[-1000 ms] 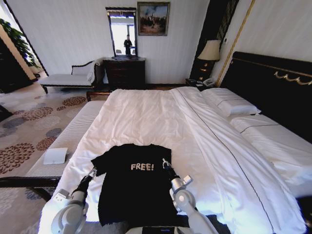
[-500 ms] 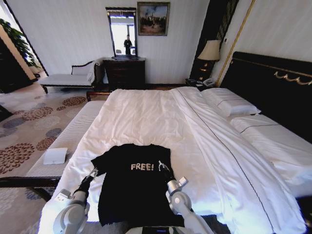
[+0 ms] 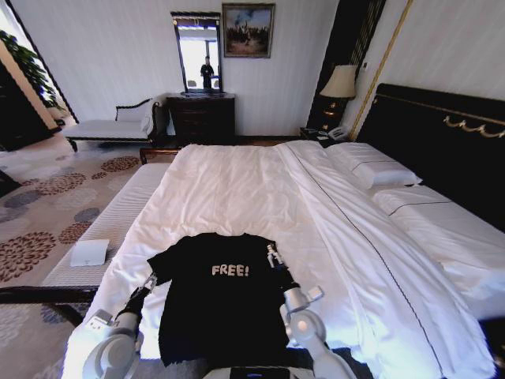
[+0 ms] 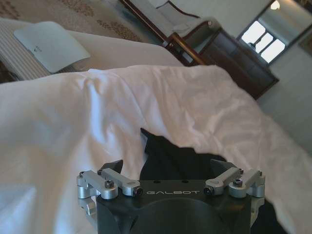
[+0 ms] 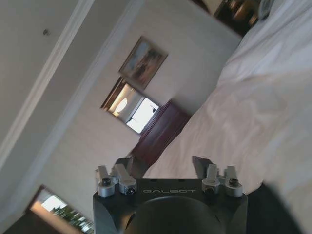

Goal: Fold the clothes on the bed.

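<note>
Your grippers are flanking the black T-shirt [image 3: 213, 296] on the bed [image 3: 237, 189].
Left gripper [image 4: 168, 168] is hovering spread over its sleeve; right gripper [image 3: 271, 254], spread, is lifting clear.

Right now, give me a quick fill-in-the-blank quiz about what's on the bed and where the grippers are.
1. The black T-shirt lies flat on the ____ duvet of the bed.
2. The lettering on its chest reads ____.
3. The left gripper sits at the shirt's ____ sleeve.
4. The right gripper, by the other sleeve, has its fingers ____.

Missing words: white; FREE!; left; open
</note>
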`<state>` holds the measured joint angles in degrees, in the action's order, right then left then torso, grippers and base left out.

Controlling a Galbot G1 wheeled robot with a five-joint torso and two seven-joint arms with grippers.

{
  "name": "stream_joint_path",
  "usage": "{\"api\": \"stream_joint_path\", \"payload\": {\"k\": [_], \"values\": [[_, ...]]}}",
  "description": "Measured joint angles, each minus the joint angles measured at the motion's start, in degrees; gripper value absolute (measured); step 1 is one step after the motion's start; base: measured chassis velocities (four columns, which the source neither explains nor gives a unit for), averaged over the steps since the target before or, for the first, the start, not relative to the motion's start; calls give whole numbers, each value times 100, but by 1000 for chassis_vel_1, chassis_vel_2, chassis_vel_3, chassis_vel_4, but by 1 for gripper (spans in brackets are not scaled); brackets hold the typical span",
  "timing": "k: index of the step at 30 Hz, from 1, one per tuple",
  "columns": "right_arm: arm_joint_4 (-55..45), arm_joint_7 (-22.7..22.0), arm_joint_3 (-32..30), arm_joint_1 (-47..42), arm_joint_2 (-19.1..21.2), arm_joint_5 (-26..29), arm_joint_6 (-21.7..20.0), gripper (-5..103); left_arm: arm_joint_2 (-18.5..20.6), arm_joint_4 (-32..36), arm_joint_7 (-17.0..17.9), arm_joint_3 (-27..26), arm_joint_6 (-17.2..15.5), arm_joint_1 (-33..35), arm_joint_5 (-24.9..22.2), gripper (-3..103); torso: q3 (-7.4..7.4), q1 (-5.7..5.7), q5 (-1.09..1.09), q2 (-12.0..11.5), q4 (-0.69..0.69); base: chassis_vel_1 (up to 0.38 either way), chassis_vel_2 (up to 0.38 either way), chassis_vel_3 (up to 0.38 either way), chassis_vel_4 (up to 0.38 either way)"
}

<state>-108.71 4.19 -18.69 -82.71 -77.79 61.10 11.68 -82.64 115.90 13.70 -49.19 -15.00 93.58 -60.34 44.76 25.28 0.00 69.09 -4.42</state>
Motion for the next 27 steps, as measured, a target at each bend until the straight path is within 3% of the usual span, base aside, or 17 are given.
{"api": "stream_joint_path", "payload": {"k": [4,10,19,27], "values": [[-69,-173,-125,-89,-37,-77,73,83,70,-228,-14,-35,76,-185,-539,100,0,0,0,0,0,0,0,0,0],[-14,-435,-145,-149,-103,-252,93,99,236,-713,-189,124,244,-567,-382,100,0,0,0,0,0,0,0,0,0],[226,-635,-82,-51,-146,-423,88,100,585,-1583,-157,473,227,-1306,-75,100,0,0,-1,0,-1,0,0,0,0],[398,-698,-87,65,-174,-429,77,100,588,-2004,-161,686,221,-1596,236,96,0,0,0,-1,0,0,0,0,0]]}}
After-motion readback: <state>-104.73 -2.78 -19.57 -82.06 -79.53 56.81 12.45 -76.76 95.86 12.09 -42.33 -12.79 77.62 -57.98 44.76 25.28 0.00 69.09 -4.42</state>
